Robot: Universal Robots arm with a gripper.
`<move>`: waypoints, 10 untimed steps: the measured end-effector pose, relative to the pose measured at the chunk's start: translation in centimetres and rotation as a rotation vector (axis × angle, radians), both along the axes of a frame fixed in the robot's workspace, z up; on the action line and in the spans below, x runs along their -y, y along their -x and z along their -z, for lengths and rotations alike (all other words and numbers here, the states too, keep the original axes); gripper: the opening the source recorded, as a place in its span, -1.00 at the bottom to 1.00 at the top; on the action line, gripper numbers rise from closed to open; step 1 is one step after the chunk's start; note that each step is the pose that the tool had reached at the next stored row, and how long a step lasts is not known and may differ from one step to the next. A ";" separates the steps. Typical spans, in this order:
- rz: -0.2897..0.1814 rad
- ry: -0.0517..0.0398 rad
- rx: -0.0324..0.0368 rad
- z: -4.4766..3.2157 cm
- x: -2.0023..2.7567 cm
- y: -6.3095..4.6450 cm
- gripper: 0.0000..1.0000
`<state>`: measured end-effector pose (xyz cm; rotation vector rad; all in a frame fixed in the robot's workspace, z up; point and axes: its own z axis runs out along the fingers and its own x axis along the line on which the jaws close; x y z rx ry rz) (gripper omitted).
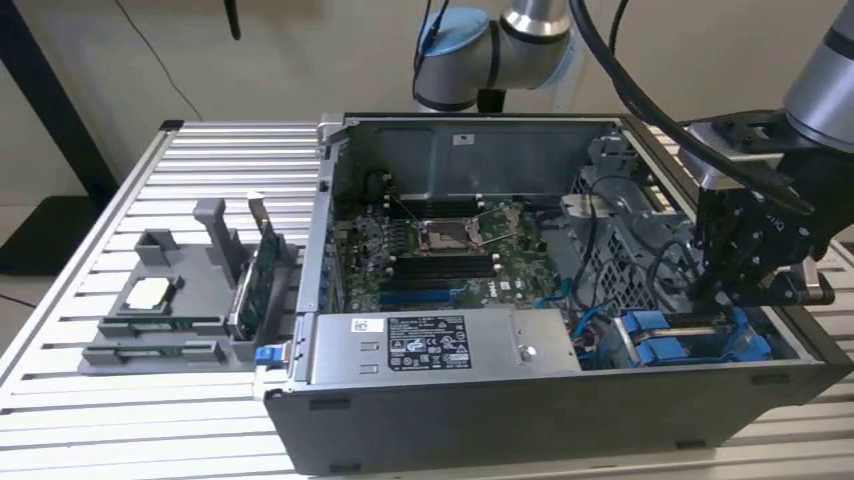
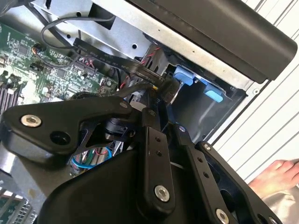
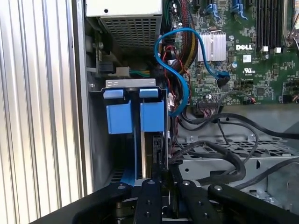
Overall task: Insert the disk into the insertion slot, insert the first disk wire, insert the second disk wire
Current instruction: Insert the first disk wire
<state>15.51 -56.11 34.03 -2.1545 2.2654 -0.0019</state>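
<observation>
I count one blue-framed disk (image 3: 153,133) in the insertion slot (image 3: 98,149), two blue tabs (image 3: 118,116); my gripper (image 3: 164,177) jaws clamp one black wire (image 2: 107,56).

I see the silver hard drive in its bright blue plastic carrier (image 3: 153,122) standing on edge inside the grey rectangular drive bay (image 3: 95,140), in the corner of the open case. It looks pushed well down between the bay's walls, with its blue tab uppermost in the exterior view (image 1: 665,338). A second blue tab (image 3: 118,117) sits just beside it. A thin blue data cable (image 3: 185,79) loops down beside the drive; I cannot tell whether it is plugged in.
</observation>
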 end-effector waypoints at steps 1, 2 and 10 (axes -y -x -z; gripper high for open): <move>0.000 0.0003 0.0000 0.03 0.01 0.0 -0.62; 0.001 0.0004 0.0000 0.08 0.01 -0.1 -0.62; 0.006 -0.0028 -0.0010 0.05 0.10 -0.1 -0.62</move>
